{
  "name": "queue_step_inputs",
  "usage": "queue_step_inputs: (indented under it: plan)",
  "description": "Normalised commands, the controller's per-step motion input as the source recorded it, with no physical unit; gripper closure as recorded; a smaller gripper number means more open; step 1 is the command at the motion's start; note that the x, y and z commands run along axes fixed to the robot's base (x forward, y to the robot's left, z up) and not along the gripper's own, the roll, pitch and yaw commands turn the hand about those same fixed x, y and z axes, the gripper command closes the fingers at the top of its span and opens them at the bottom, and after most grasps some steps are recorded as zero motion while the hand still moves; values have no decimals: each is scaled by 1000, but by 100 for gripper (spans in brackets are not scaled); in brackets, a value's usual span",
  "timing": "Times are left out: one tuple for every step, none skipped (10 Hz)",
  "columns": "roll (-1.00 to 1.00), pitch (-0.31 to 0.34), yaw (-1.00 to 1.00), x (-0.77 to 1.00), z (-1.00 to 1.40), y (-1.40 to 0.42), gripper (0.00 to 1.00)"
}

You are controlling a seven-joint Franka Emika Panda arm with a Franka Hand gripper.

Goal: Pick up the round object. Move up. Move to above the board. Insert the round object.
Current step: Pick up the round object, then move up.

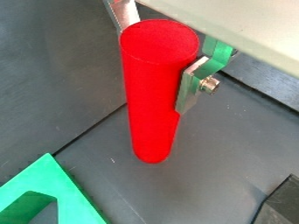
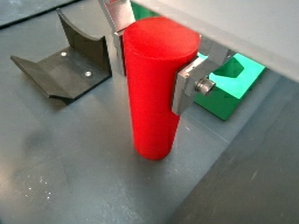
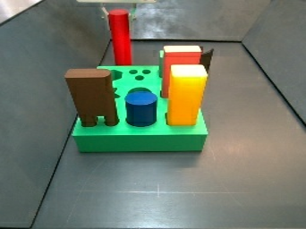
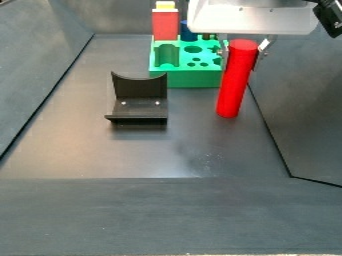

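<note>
- The round object (image 2: 155, 87) stands upright on the dark floor beside the board (image 4: 187, 68).
- The gripper (image 2: 152, 48) clamps its upper end between both fingers (image 1: 193, 83).

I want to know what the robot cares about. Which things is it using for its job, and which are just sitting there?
For the job:
- round object, tall red peg, clamped by the gripper
- board, green base

Just sitting there:
- blue cylinder
- brown block
- yellow block
- red block
- fixture

The hand (image 2: 152, 54) has flat silver finger plates (image 2: 187, 83), a round screw, and a white housing
</note>
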Motion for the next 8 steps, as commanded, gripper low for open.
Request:
queue_step_inputs:
  plan:
    - [0, 0, 0, 0, 0, 0, 100]
    - [0, 0, 0, 0, 0, 0, 100]
    - [0, 0, 0, 0, 0, 0, 100]
    - [0, 0, 0, 0, 0, 0, 100]
    - [0, 0, 0, 0, 0, 0, 100]
    - [0, 0, 0, 0, 0, 0, 100]
    - [0, 0, 0, 0, 833, 0, 100]
    - [-3, 48, -19, -55, 752, -40, 100]
